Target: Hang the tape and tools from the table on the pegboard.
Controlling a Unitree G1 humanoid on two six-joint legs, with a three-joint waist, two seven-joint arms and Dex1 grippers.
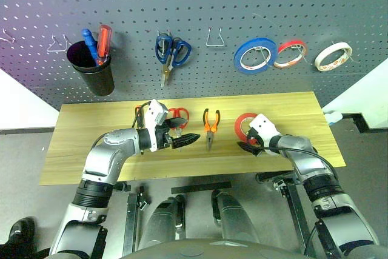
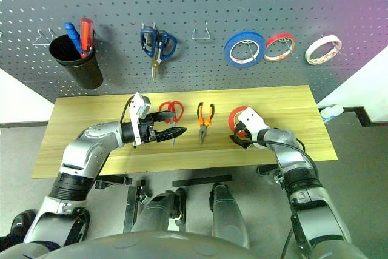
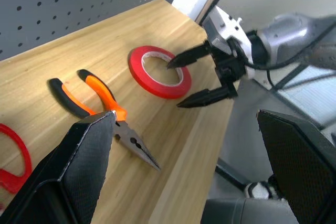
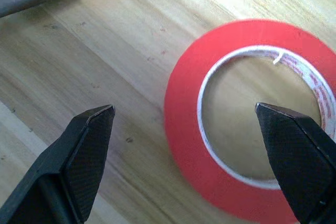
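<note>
Right wrist view: the tape [image 4: 247, 119], a red ring with a white core, lies flat on the surface [image 4: 105, 72] directly ahead of the right end effector [image 4: 191, 124], whose two black fingers stand spread, one over the ring's hollow centre, the other over bare wood outside the ring; neither is seen touching the tape. Left wrist view: the same right end effector [image 3: 191, 80] reaches in from the surface's front edge, one fingertip over the ring's hole, the other just outside the ring's near rim. To this end effector's left, near but apart from the tape, lie the pliers [image 1: 210, 127], orange-and-black handles toward the pegboard [image 1: 194, 22] and nose toward the front edge. Further left lie the red-handled scissors [image 2: 171, 111], partly behind the left end effector [image 1: 190, 140], which hovers above the surface with fingers spread and nothing between them, pointing toward the pliers. Beyond both end effectors, on the pegboard, hang blue-handled scissors [image 1: 171, 53], a blue tape roll [image 1: 255, 55], a red roll with a white core [image 1: 290, 53], a white roll [image 1: 333, 56] and a black cup [image 1: 92, 68] holding blue and red screwdrivers.
</note>
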